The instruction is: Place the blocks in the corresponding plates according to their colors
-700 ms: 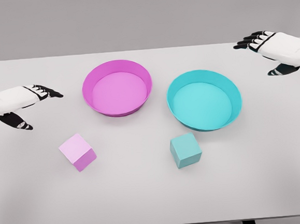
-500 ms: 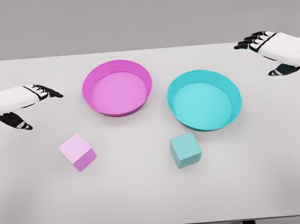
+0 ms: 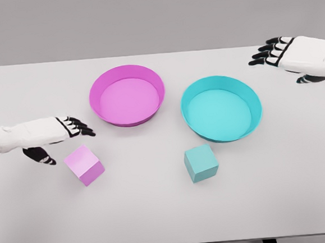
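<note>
Two blocks lie loose on the worktop [image 3: 159,217], neither in a plate. Left hand [image 3: 54,138] hovers just beside the pink block [image 3: 84,165], fingers spread, thumb hanging low, holding nothing. Right hand [image 3: 292,55] is well apart at the far right, fingers relaxed and empty.

Risks, as judged: the pink block sits rotated, corner toward the hand, so a closing thumb could push it away or twist it rather than pinch flat faces. A low carry could clip the near rim of the pink plate [image 3: 98,112].

Surroundings: teal block [image 3: 200,163] rests just in front of the teal plate [image 3: 256,122], near the rim. Nothing stands between the pink block and its plate.
</note>
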